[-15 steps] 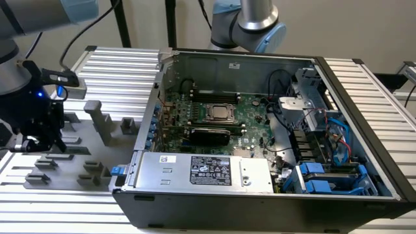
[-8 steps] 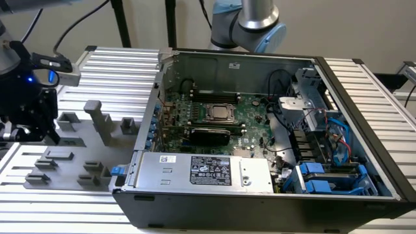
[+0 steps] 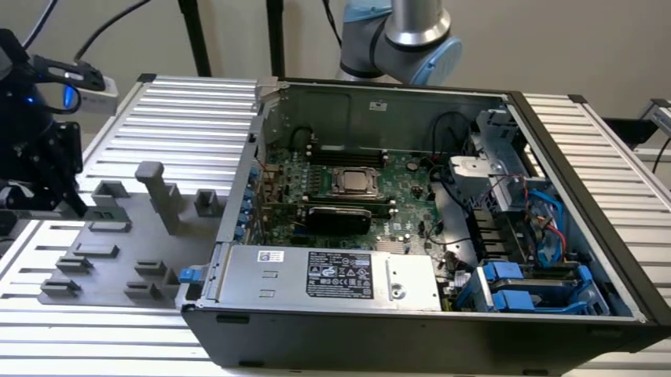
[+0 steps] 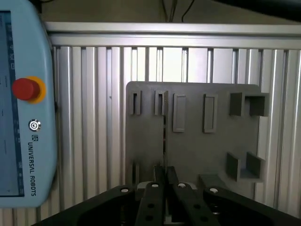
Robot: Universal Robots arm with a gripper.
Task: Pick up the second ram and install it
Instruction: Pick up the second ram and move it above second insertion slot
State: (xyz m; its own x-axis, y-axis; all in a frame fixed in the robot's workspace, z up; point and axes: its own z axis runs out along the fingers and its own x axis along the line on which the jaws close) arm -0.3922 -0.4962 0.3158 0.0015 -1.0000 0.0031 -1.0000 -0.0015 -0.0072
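End effector: My black end effector [image 4: 165, 173] hangs low over the grey holder plate [image 4: 197, 150]. In the exterior view I see it [image 3: 58, 196] at the far left, over the edge of that plate [image 3: 115, 243].
End effector state: It is clenched.
Second ram: A thin dark strip stands on its edge over the plate. I take it to be the second ram [image 4: 164, 139]. It runs from near one of the plate's slots right up to the tip of the end effector. It is lifted off the plate.
Holder plate: It lies flat on the desk [image 3: 178, 110]. It has little grey blocks and narrow slots on it. One tall grey block [image 3: 157, 192] stands up higher than the others.
Desk: It is silver with long ribs.
Computer case: The black computer case [image 3: 419, 338] lies open, just beside the plate, on the exterior view's right of it.
Motherboard: The green motherboard [image 3: 404, 192] is inside the case. A square silver chip socket [image 3: 354, 182] is near its middle.
Power box: A silver power box [image 3: 325, 275] with a label fills the near side of the case.
Arm: A silver and light blue arm [image 3: 404, 35] rises behind the case.
Control tablet: A light blue control tablet [image 4: 42, 155] with a red button [image 4: 26, 89] lies on the desk near the plate.
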